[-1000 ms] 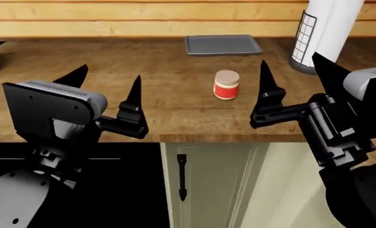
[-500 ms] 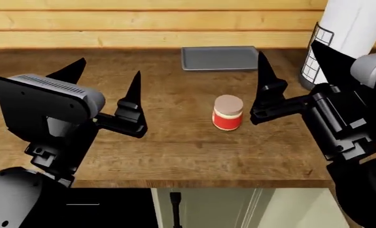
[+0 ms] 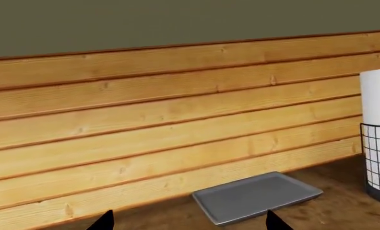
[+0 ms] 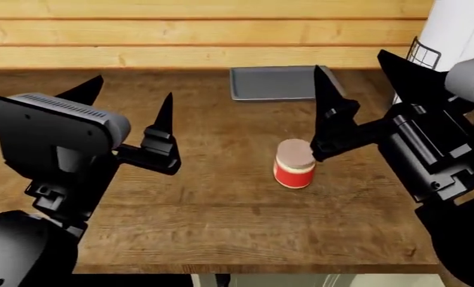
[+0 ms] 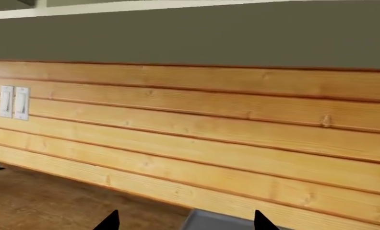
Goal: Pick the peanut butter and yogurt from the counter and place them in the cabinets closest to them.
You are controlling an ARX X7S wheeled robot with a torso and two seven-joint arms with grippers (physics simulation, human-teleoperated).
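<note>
Peanut butter (image 4: pixel 294 164) stands just below, beside open right hand (image 4: pixel 361 95).

Both arms are matte black and blocky. Each end effector, left (image 4: pixel 127 101) and right (image 4: pixel 358 81), carries two thin, pointed black fingers like tall spikes. Behind the left one sits a boxy black housing with a grey rounded cap and a ribbed vent strip; behind the right one, stepped black brackets and a grey cap.
</note>
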